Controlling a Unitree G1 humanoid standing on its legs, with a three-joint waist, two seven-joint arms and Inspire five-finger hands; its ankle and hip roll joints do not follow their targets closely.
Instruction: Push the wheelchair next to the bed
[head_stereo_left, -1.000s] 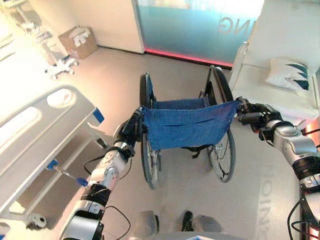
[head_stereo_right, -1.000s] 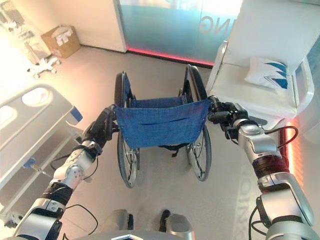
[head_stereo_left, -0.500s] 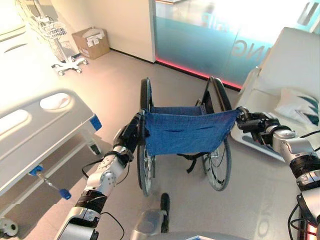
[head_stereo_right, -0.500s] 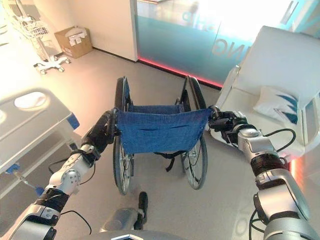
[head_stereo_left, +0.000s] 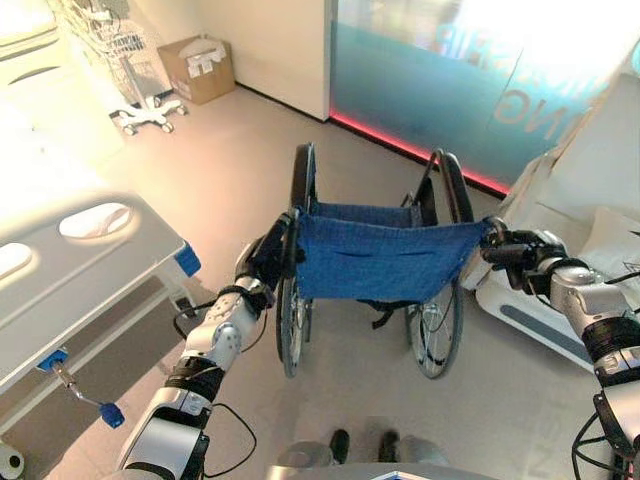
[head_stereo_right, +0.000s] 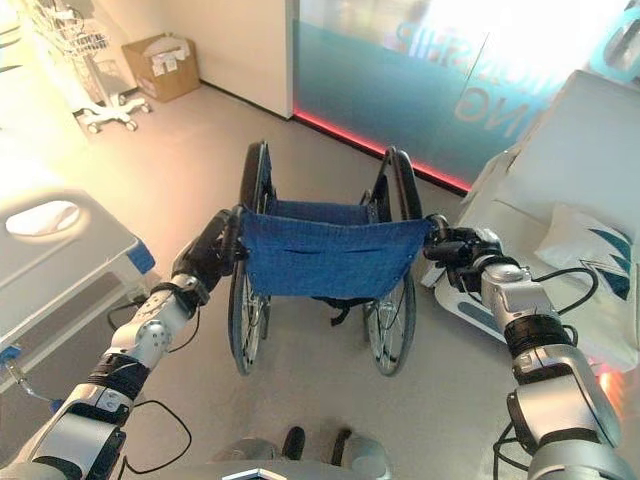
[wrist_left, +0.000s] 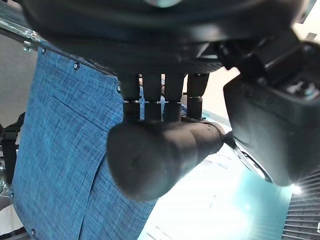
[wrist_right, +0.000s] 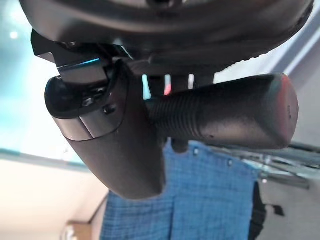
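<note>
The wheelchair (head_stereo_left: 375, 262) is seen from behind on the grey floor (head_stereo_left: 220, 175), its blue fabric backrest (head_stereo_right: 325, 258) stretched between the two push handles. The seat and footrests are hidden behind the backrest, and the upper parts of the wheels are partly covered by it. The bed (head_stereo_left: 70, 270) is cut off at the robot's left edge of the head views; only its white end and side rail are shown, well apart from the wheelchair.

In the head views the left robot hand (head_stereo_left: 268, 258) is seen at the left push handle (wrist_left: 160, 155) and the right robot hand (head_stereo_right: 455, 250) at the right push handle (wrist_right: 225, 117), but the fingers are hard to make out there. The grips are made plain in the wrist views: the left robot hand's fingers are curled round the dark rubber handle, and the right robot hand's thumb and fingers are wrapped round the ribbed handle.

A white recliner (head_stereo_right: 560, 200) with a patterned pillow (head_stereo_right: 585, 245) is seen on the robot's right, partly cut off. A cardboard box (head_stereo_left: 205, 68) and a wheeled stand (head_stereo_left: 140, 105) are seen against the far wall.
</note>
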